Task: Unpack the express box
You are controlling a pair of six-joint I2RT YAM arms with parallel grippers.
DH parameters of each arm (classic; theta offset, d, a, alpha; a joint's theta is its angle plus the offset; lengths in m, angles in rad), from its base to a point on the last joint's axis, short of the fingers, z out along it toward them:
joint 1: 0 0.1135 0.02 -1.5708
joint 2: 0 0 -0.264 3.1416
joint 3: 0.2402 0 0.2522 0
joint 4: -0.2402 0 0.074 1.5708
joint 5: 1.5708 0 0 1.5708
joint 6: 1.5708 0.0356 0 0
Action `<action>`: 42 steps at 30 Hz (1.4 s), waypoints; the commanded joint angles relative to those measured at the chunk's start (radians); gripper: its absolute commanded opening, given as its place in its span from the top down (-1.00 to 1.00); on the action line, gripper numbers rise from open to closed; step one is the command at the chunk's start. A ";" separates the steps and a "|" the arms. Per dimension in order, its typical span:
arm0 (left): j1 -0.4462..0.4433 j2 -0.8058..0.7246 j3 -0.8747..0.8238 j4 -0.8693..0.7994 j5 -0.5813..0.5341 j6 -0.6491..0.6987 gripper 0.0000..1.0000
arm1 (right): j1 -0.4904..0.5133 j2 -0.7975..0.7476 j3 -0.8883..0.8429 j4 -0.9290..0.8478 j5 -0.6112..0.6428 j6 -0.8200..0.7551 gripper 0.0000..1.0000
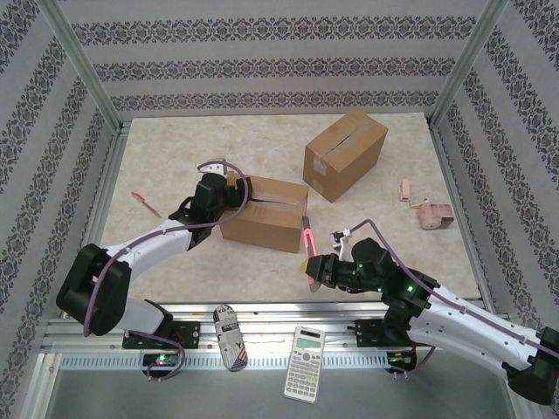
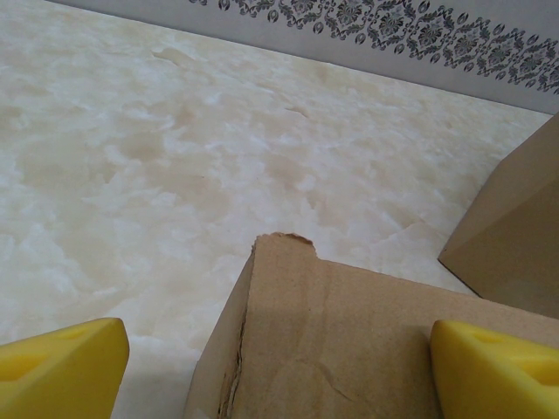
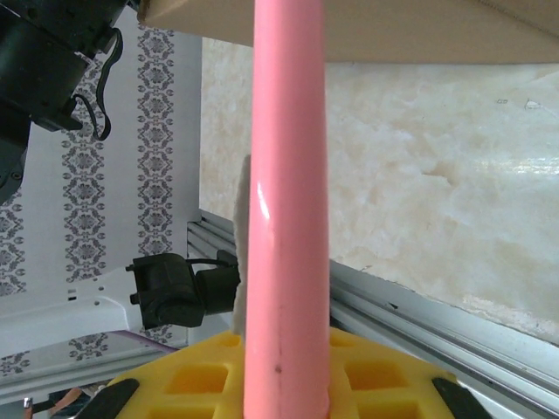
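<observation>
Calculator: we see it (image 1: 306, 362) lying on the rail at the near edge, between the two arm bases.
Right gripper: its (image 1: 312, 267) fingers are pressed onto the pink cutter (image 1: 307, 237), which points away from us.
Cutter tip: it reaches the right end of the express box (image 1: 266, 214); we cannot tell whether it touches.
Express box: it sits mid-table with its flaps down.
Left gripper: it (image 1: 234, 186) hangs over the box's left end, with its yellow fingers (image 2: 57, 375) spread wide around a torn corner.
Red pen: it (image 1: 146, 204) lies on the table left of the left arm.
Tape dispenser: it (image 1: 428, 212) lies near the table's right edge.
Second box: it (image 1: 345, 153) stands beyond the express box to the right, and the two are apart.
</observation>
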 commanded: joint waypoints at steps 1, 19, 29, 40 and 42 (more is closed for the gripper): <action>-0.010 0.117 -0.095 -0.349 -0.014 -0.002 -0.76 | 0.034 -0.029 0.000 0.008 -0.064 -0.021 1.00; -0.010 -0.020 0.129 -0.459 0.018 0.068 -0.84 | -0.134 -0.160 0.045 -0.427 0.244 -0.206 1.00; -0.011 -0.047 0.397 -0.561 0.028 0.159 -0.98 | -0.366 0.032 -0.182 0.051 0.153 -0.248 1.00; -0.011 -0.082 0.397 -0.591 0.145 0.146 -1.00 | -0.497 0.229 -0.233 0.224 0.152 -0.252 1.00; -0.010 -0.084 0.396 -0.598 0.159 0.142 -1.00 | -0.500 0.280 -0.230 0.231 0.156 -0.240 1.00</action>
